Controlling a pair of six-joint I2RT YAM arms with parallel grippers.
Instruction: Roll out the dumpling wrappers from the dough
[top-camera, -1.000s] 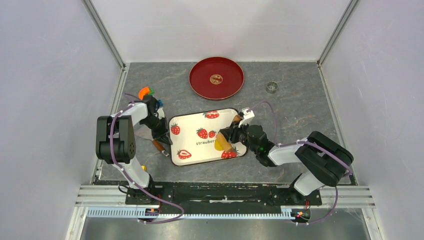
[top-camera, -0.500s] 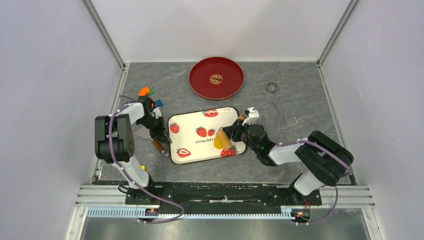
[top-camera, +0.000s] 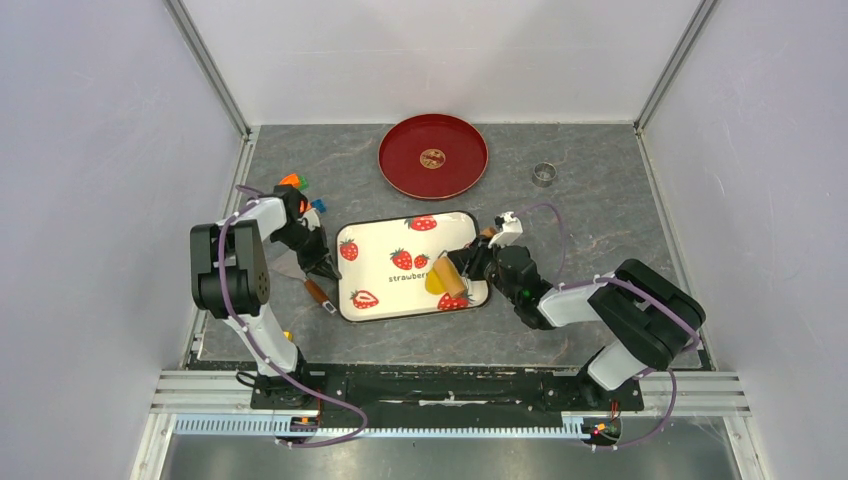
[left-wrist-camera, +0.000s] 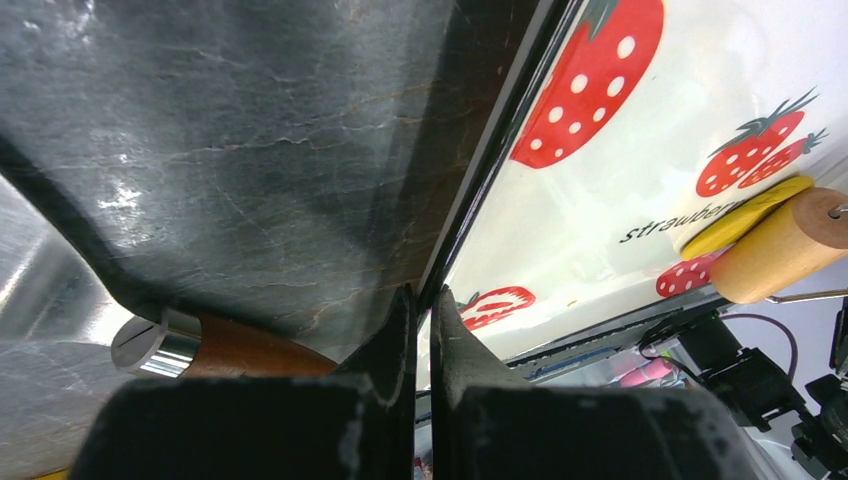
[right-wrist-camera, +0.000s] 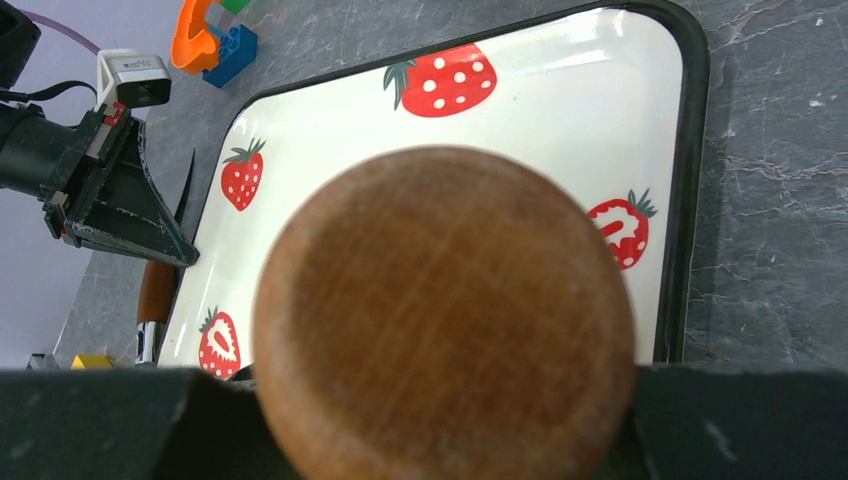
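The yellow dough, a small flattened disc like a dumpling wrapper, lies on the strawberry tray; its edge also shows in the left wrist view. The wooden roller rests across the disc's right side and hides part of it. My right gripper is shut on the rolling pin's handle, whose round brown end fills the right wrist view between the fingers. My left gripper is shut on the tray's black left rim. In the top view the left gripper sits at the tray's left edge.
A red plate stands at the back centre and a small metal ring right of it. Orange and blue toy pieces lie at the back left. A wooden-handled tool lies just left of the tray, by my left gripper.
The tray has turned and shifted slightly toward the back left with my left gripper. The right gripper and roller have turned a little over the dough.
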